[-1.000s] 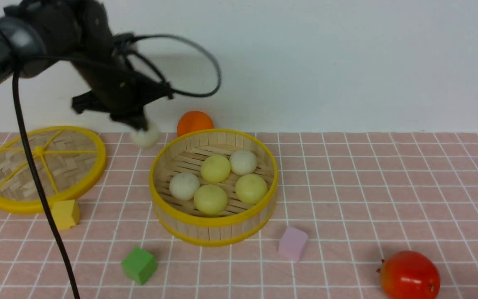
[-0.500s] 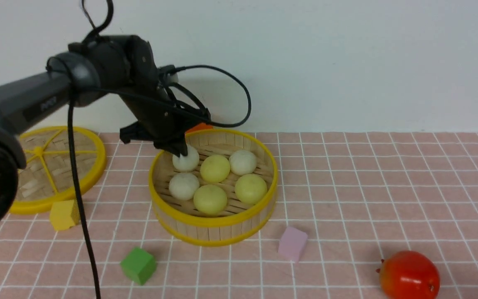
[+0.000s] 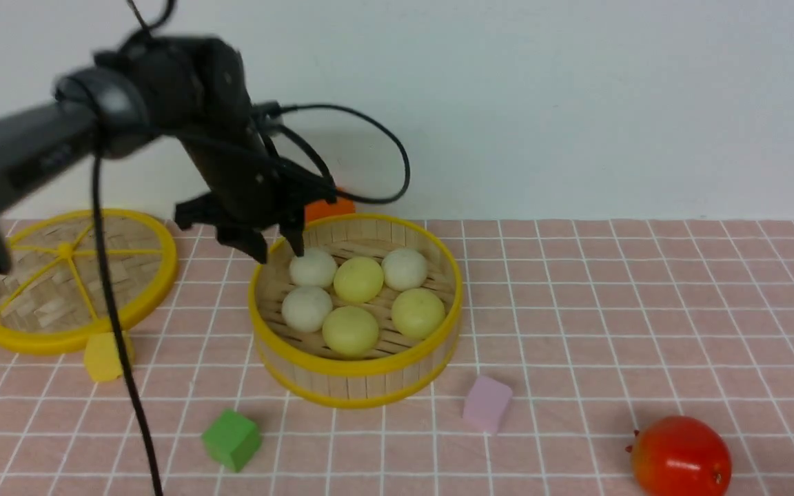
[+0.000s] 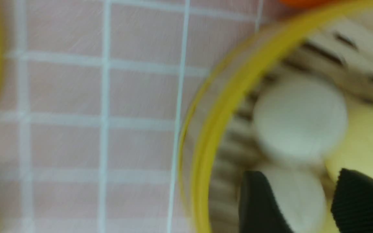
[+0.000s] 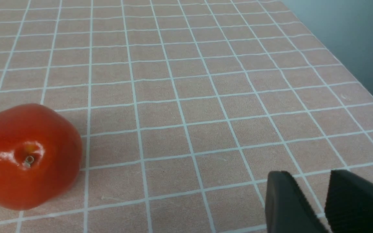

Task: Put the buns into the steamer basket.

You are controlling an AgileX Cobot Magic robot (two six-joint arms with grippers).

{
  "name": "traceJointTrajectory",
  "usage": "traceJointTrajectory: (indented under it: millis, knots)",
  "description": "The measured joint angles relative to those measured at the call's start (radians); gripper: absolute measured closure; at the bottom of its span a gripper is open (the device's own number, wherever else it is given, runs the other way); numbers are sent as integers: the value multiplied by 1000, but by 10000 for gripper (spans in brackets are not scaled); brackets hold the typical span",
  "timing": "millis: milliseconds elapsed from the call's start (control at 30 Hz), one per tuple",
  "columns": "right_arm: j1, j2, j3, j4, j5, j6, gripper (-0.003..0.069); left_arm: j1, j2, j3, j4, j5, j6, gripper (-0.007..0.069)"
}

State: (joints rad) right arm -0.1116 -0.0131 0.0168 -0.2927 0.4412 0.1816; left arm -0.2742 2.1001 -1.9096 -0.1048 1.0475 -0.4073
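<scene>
**Sixth bun lying in basket; left jaws standing over it**

The left gripper (image 3: 276, 249) is hanging released and empty, jaws spread above the steamer basket (image 3: 355, 365) at its far-left rim. Risk, as judged: a fingertip clipping that rim or nudging the off-white bun (image 3: 313, 267) directly beneath. All six buns are sitting inside the basket, smooth and round, three yellow, three off-white. The right gripper (image 5: 325, 202) is idling part-open, grasping nothing.

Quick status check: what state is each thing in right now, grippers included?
Buns: all six in the basket.
Basket: uncovered, upright.
Lid: flat on the table, off the basket.
Left gripper: open, empty, above the basket's rim.
Right gripper: jaws apart, empty.
</scene>
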Motion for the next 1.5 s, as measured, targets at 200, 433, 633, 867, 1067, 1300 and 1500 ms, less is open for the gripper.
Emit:
traceJointTrajectory:
  millis: [200,433,633,867,1067,1300,1500]
  knots:
    - [0,0,0,0,0,0,419,0,-345,156,4,114,11,283]
    - [0,0,0,0,0,0,419,0,-939,649,15,33,-7,462]
    - [0,0,0,0,0,0,419,0,-1304,1027,12,35,-79,613]
    - [0,0,0,0,0,0,419,0,-1401,1163,11,23,-102,612]
    - [0,0,0,0,0,0,419,0,-1400,1166,11,-58,-102,612]
    - [0,0,0,0,0,0,419,0,-1400,1166,11,-98,-102,612]
    - [0,0,0,0,0,0,419,0,-1400,1166,38,-116,-101,612]
